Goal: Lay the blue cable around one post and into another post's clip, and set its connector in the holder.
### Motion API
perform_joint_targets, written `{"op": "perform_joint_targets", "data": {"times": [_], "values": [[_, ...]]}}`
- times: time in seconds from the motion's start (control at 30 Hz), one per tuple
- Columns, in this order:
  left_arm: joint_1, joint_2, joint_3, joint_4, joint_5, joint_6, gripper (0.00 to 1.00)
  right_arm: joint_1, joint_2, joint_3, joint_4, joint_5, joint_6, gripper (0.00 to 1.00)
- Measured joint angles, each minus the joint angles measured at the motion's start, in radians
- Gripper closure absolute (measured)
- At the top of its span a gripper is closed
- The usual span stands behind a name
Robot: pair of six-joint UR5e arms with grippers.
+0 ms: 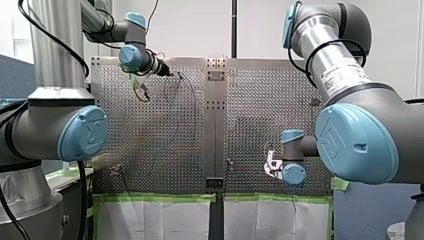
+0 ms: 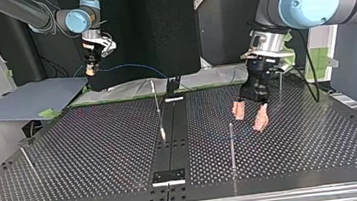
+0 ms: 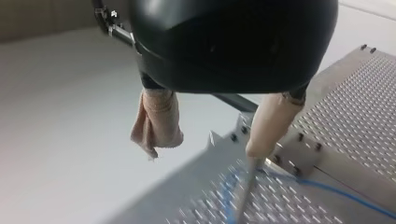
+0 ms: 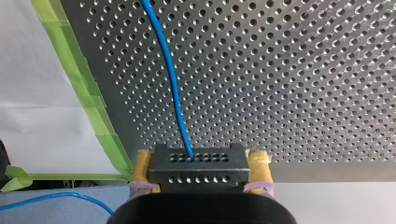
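right gripper point(image 4: 201, 162) clamps the connector point(image 4: 198, 171); left gripper point(image 2: 249, 117), jaws apart beside the post point(image 2: 232, 145), should lay the blue cable point(image 4: 173, 79) low and snug round it

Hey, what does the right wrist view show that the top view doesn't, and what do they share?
Only the right wrist view: the black connector clamped in my right gripper, with the blue cable leaving it. Only the top view: my left gripper, open over the table, and upright posts. Both: the blue cable and the perforated table.
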State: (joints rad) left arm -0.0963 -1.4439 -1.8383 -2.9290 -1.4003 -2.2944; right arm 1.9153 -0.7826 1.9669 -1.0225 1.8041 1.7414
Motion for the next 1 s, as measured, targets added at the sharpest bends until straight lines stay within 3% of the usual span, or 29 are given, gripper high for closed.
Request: {"op": "perform_joint_targets", "data": {"times": [0.13, 0.23, 0.8, 1.0], "values": [[-0.002, 0.034, 0.039, -0.041, 0.001, 0.042, 0.00, 0.000, 0.000, 0.000, 0.001, 0.000, 0.000, 0.82], [-0.004, 0.026, 0.072, -0.075, -0.018, 0.075, 0.00, 0.000, 0.000, 0.000, 0.000, 0.000, 0.002, 0.82], [-0.012, -0.005, 0.255, -0.258, -0.189, 0.259, 0.00, -0.001, 0.000, -0.001, -0.013, -0.003, 0.007, 0.82], [-0.018, -0.009, 0.323, -0.326, -0.173, 0.326, 0.00, -0.003, 0.000, -0.001, -0.025, -0.006, 0.008, 0.82]]}}
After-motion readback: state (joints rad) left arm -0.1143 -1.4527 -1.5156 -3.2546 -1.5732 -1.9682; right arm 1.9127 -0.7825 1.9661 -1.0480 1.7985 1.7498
